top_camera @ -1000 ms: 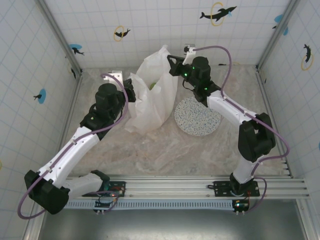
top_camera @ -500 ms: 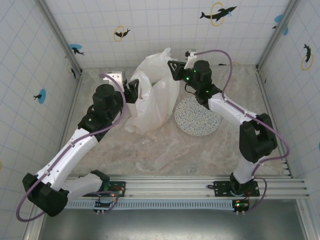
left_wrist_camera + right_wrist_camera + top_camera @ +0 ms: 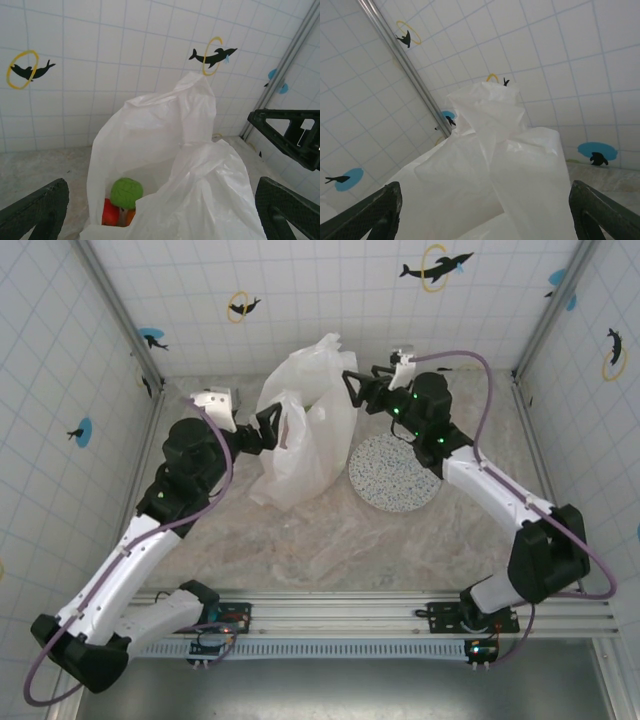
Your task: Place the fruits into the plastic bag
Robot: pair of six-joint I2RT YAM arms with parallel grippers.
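The left arm (image 3: 150, 530) reached from the lower left corner up toward the middle of the overhead view, elbow bent and wrist turned to the right. The left gripper (image 3: 268, 428) sat just beside the left edge of the plastic bag (image 3: 305, 430), its fingers spread wide with nothing pinched between them. Its wrist camera looked into the bag's mouth. There a green fruit (image 3: 126, 192) sat above a red fruit (image 3: 111, 212) and an orange fruit (image 3: 129, 216), low and left of centre, half behind a fold of white film.

The bag stood in the upper middle of the table (image 3: 330, 530), its long axis running from the frame's middle up to a crumpled peak near the back wall (image 3: 300, 280) (tiled, with dolphin stickers (image 3: 437, 265)). Just right of it lay the speckled plate (image 3: 395, 472). The right arm (image 3: 490, 490) rose from the lower right and bent back leftward. The right gripper (image 3: 355, 390) pointed left at the bag's upper right edge — jaws parted, holding nothing.
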